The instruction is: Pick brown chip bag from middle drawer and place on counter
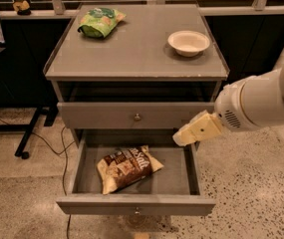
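We see a grey cabinet from above and in front, with its wide, shallow grey middle drawer (136, 204) pulled fully out below a closed grey drawer (106, 116). A crinkly dark-brown chip bag with pale yellow ends (129, 168) lies flat and slanted on the open drawer's floor, left of its centre and clear of the walls. The robot's cream gripper (197, 129), on a thick white arm (261, 101), hangs at the cabinet's right side, above the drawer's right rear corner and well apart from the bag; we cannot tell whether it is open or closed. On the cabinet's flat matte grey counter (136, 49) rest a green snack bag (100, 22) at rear left and a shallow white bowl (189, 42) at the right. We judge the bag light, soft, slippery and easily crushed, best pinched gently across its puffed middle.
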You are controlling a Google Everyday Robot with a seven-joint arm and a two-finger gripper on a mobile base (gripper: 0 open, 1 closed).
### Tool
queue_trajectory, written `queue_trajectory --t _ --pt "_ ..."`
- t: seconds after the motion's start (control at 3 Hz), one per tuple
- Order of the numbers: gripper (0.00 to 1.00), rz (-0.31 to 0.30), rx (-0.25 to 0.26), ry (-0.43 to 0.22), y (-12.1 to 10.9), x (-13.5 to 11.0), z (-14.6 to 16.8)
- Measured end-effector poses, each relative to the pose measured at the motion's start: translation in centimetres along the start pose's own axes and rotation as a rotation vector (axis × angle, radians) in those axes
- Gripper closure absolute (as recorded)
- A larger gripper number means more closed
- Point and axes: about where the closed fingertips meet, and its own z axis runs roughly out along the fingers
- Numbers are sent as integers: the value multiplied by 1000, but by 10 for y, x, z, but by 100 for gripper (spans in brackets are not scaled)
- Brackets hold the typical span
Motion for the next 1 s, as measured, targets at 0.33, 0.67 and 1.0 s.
queue_trajectory --t 0.33,0.67,1.0 --pt "0 78 -28 19 8 1 24" --pt "0 93 -29 19 9 1 24" --pt "0 90 -11 24 13 7 30"
